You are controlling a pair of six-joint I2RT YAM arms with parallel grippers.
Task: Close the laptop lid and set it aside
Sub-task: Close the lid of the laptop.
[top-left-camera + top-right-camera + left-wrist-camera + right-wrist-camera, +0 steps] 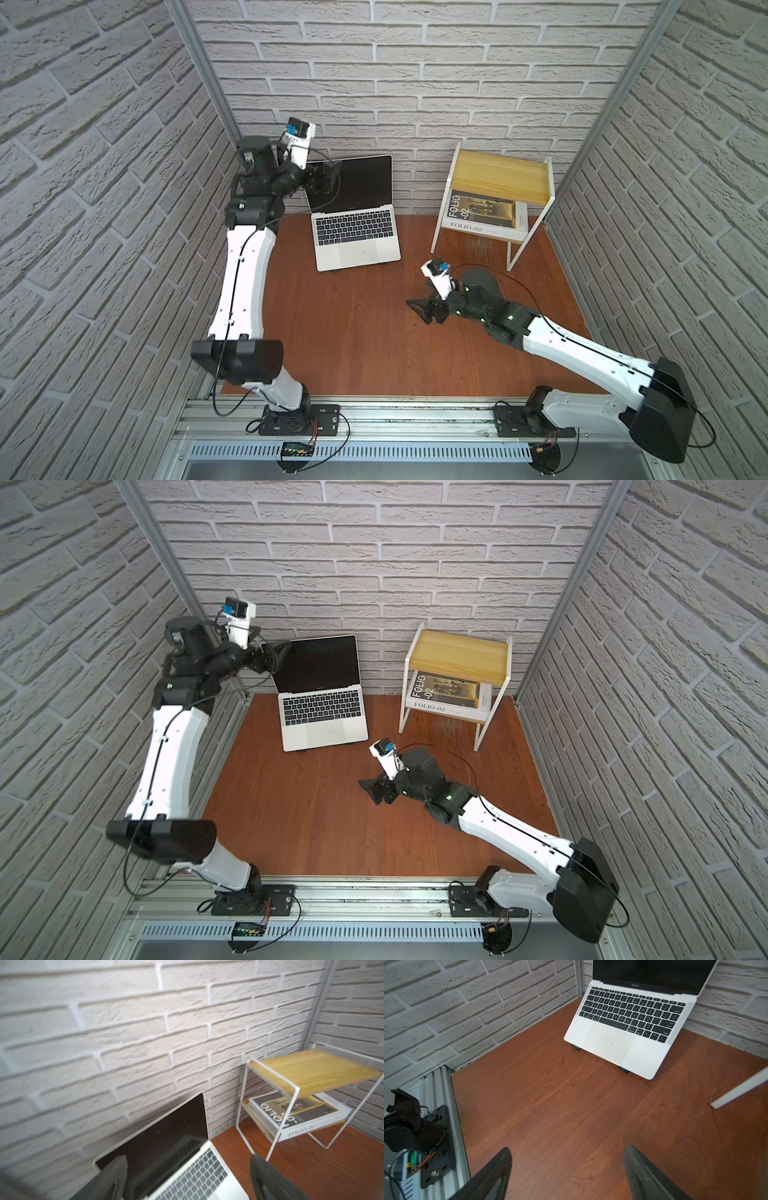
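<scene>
The silver-white laptop (353, 245) (322, 729) stands open at the back left of the wooden table, tilted up on a dark stand. Its lid (357, 183) (324, 663) is upright, black screen facing forward. My left gripper (326, 176) (274, 654) hovers open at the lid's upper left corner. In the left wrist view the lid (166, 1138) and the keyboard (197, 1176) lie between its spread fingers (116, 1176); whether they touch is unclear. My right gripper (417, 311) (368, 789) (569, 1151) is open and empty, well above bare table in front of the laptop (623, 1028).
A white-framed side table with a wooden top (498, 174) stands at the back right, with the FOLIO-02 book (478, 216) on its lower shelf. The stand's dark feet (576, 1047) poke out under the laptop. Brick walls close in on three sides.
</scene>
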